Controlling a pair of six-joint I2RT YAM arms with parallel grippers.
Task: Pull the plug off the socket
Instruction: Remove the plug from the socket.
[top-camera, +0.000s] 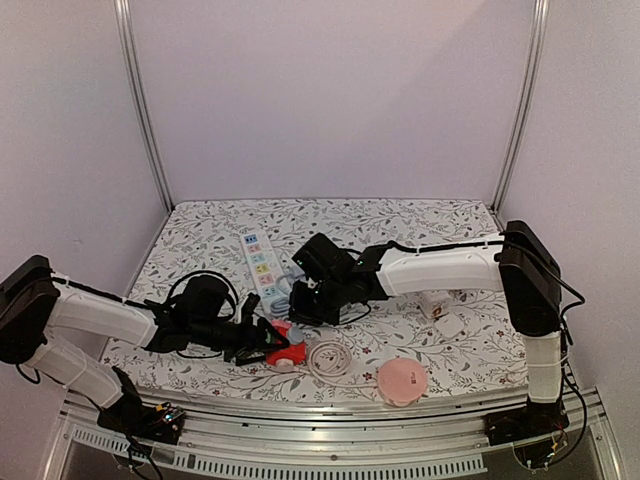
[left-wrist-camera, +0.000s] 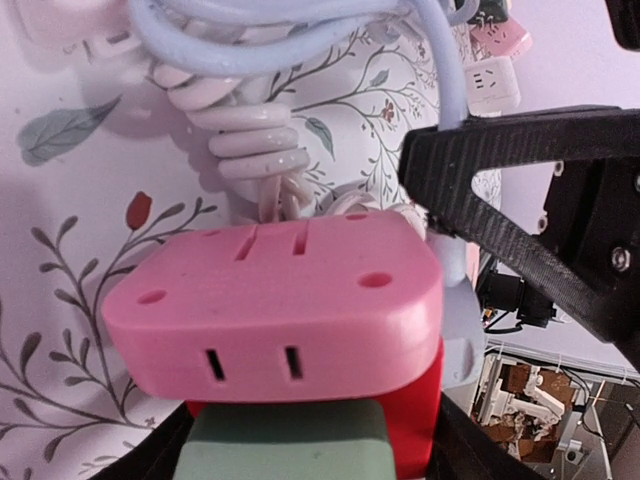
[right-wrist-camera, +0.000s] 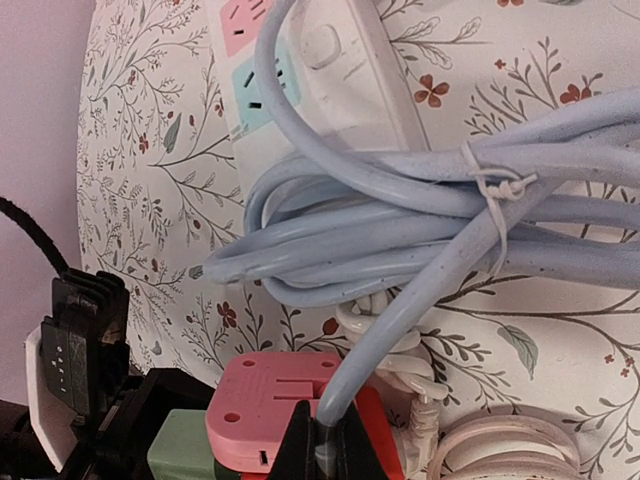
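The socket is a pink block with red and green sides; it also shows low in the right wrist view as the socket and as a red-pink lump, the socket, at the table's front. My left gripper has its black jaws still open around it. The pale blue plug sits at the socket's right side. Its light blue cable rises from the block, and my right gripper is shut on it right at the block.
A white power strip with coloured outlets lies behind, the bundled blue cable tied beside it. A coiled white cord, a pink round disc and a small white adapter lie near the front edge.
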